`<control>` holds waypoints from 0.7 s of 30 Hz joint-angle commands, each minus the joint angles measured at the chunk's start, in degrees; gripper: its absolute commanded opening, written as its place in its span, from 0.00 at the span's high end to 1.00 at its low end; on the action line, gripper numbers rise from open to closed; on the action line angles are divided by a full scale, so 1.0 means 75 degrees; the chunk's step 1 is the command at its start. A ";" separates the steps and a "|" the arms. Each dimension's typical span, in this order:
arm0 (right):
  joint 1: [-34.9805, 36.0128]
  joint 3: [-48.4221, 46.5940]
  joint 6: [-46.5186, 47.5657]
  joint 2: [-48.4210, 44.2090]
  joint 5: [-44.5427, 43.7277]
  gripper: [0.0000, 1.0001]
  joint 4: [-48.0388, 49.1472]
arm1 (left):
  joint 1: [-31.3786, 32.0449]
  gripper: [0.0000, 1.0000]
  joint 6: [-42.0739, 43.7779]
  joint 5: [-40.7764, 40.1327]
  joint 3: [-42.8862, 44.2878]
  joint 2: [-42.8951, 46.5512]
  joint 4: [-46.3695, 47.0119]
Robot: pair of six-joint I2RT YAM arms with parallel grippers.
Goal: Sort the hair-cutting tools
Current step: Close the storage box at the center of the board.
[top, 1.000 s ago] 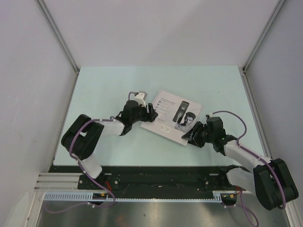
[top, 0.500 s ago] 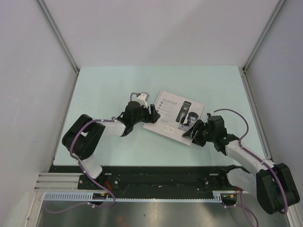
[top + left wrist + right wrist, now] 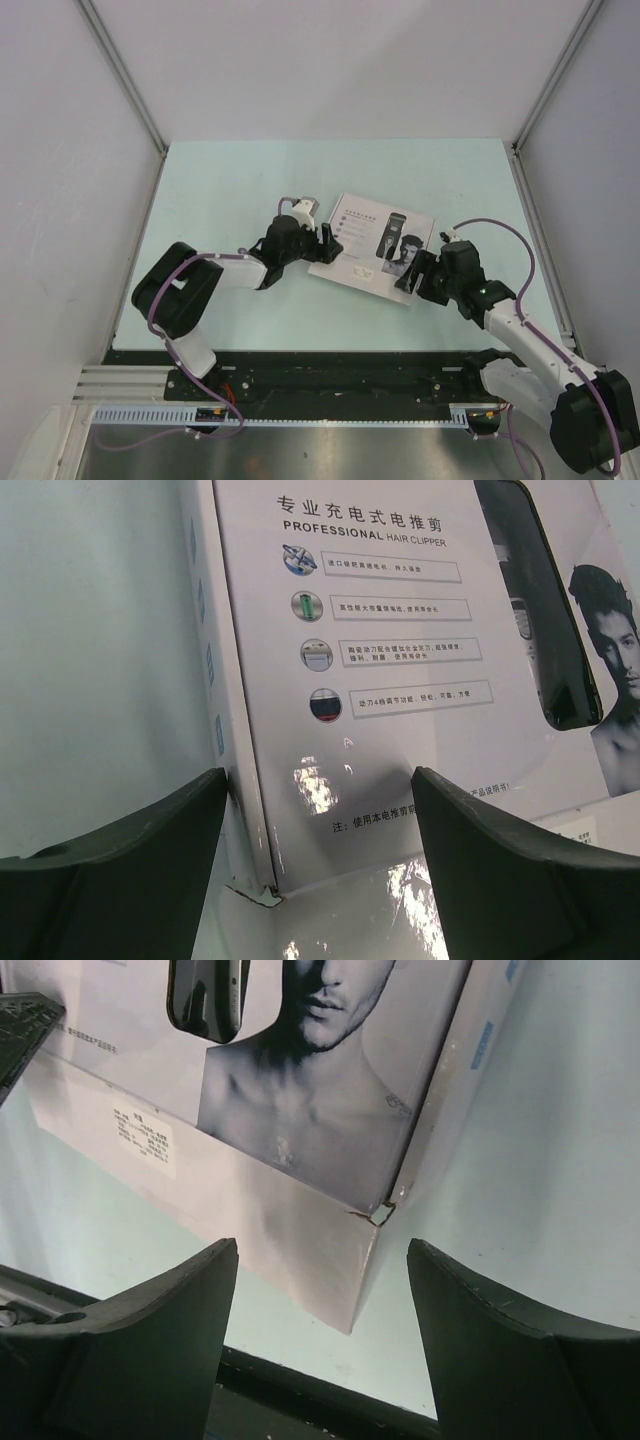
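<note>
No tools in view; prob. inside the shut box [image 3: 372, 245], mid-frame on the counter [image 3: 220, 180]. Your left gripper [image 3: 323, 240] and right gripper [image 3: 420, 275] both gape wide, holding nothing, each astride a box corner (left, lower right). Pinch only the lid edge, pin the base w/ the other gripper, lift slow & level.

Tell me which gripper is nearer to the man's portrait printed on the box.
Right. The right gripper straddles the box corner next to the portrait; the left gripper is at the opposite corner, by the printed text.
</note>
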State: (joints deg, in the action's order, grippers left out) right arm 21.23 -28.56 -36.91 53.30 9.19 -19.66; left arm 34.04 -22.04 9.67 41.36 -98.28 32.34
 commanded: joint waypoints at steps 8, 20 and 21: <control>0.0157 -0.0435 0.0585 -0.0052 -0.0511 0.29 -0.0367 | 0.0125 0.21 -0.0096 0.0316 -0.0089 -0.0009 0.0083; 0.0204 -0.0036 0.0643 0.0112 -0.0604 0.33 0.0078 | 0.0137 0.22 -0.0061 0.0316 -0.0136 0.0049 0.0083; 0.0204 0.0033 0.0690 0.0124 -0.0709 0.33 0.0078 | 0.0137 0.22 -0.0049 0.0223 -0.0171 0.0107 0.0083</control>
State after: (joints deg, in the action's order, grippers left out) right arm 22.44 -29.32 -33.19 54.00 6.15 -21.04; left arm 34.09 -22.04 9.67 41.21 -98.28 32.36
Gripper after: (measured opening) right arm 0.674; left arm 0.787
